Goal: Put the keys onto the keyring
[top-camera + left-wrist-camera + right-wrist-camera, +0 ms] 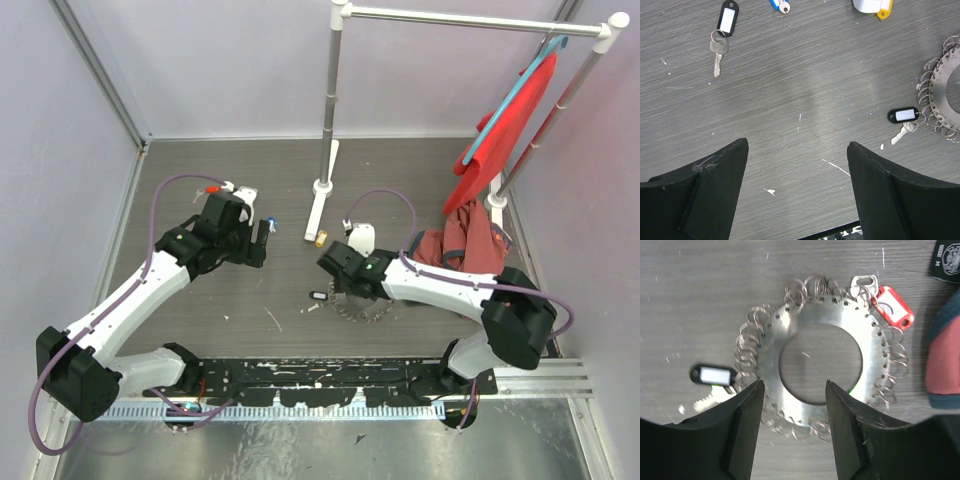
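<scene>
Red garment (942, 365) nr keyring (820, 314)

The keyring (810, 320) lies flat on the grey tabletop (690, 290), with the right claw (794, 390) spread apart above its 6 o'clock edge. A red-tagged key (892, 309) sits among its loops at 2 o'clock. A black-tagged key (714, 375) lies just beside it at 8 o'clock.

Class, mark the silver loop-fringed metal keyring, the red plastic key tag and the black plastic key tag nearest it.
silver loop-fringed metal keyring (812, 315): right wrist view, flat plate above hole.
red plastic key tag (895, 309): right wrist view, centre.
black plastic key tag (714, 375): right wrist view, white label.
</scene>
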